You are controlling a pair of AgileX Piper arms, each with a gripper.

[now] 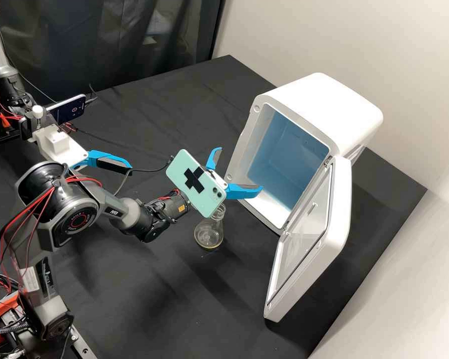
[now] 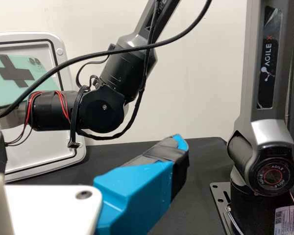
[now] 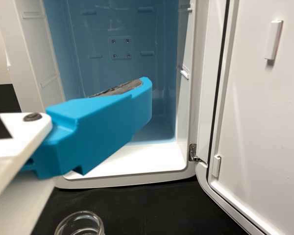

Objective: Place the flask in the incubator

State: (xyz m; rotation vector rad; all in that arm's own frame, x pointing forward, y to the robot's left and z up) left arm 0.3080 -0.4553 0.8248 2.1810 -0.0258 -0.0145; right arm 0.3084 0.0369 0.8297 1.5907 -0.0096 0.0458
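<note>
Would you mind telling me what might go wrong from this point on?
The flask stands loose on the bench under the open right gripper; a slightly off descent might tip the glass. The incubator rim and open door are close by, so the gripper or flask may strike them on the way in.

flask (image 1: 209,233) on bench (image 1: 184,114) before incubator (image 1: 314,107) | right gripper (image 1: 240,169) above flask | door (image 1: 312,234) right of flask

black cross (image 1: 193,179) on the mint phone (image 1: 210,193); white lettering (image 2: 269,61) on an arm (image 2: 264,127).
</note>
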